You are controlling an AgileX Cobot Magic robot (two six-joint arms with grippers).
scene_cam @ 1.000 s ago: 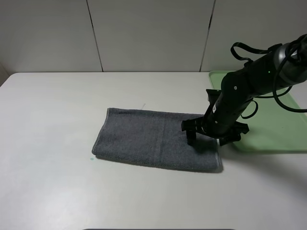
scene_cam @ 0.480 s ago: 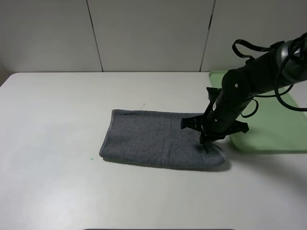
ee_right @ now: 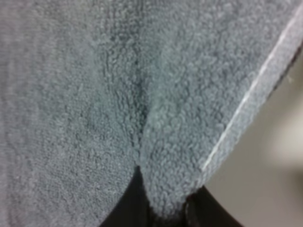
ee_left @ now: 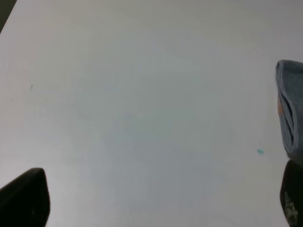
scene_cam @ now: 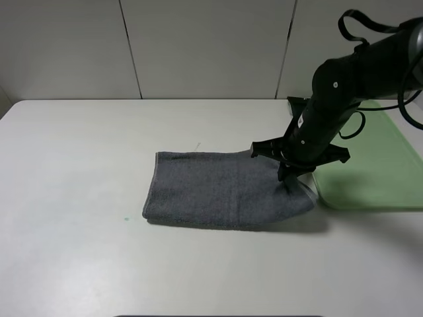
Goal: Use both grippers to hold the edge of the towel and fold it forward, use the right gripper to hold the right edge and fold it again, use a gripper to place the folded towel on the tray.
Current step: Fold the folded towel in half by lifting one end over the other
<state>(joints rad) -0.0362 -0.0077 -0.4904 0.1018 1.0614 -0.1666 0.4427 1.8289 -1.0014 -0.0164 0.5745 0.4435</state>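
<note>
Our right arm (scene_cam: pixel 357 69) is bulky and glossy black, with a small white dot on its upper joint. Thin black cables (scene_cam: pixel 360 20) loop off it at the upper right of the high view. Our left fingers (ee_left: pixel 23 201) are blunt and matte black in the lower corners of the wrist view; one carries faint pale marks.

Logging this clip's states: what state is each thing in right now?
towel: folded once, right end pinched and raised.
tray: on the table, nothing seen on it.
right gripper: shut on towel.
left gripper: open, holding nothing.
</note>
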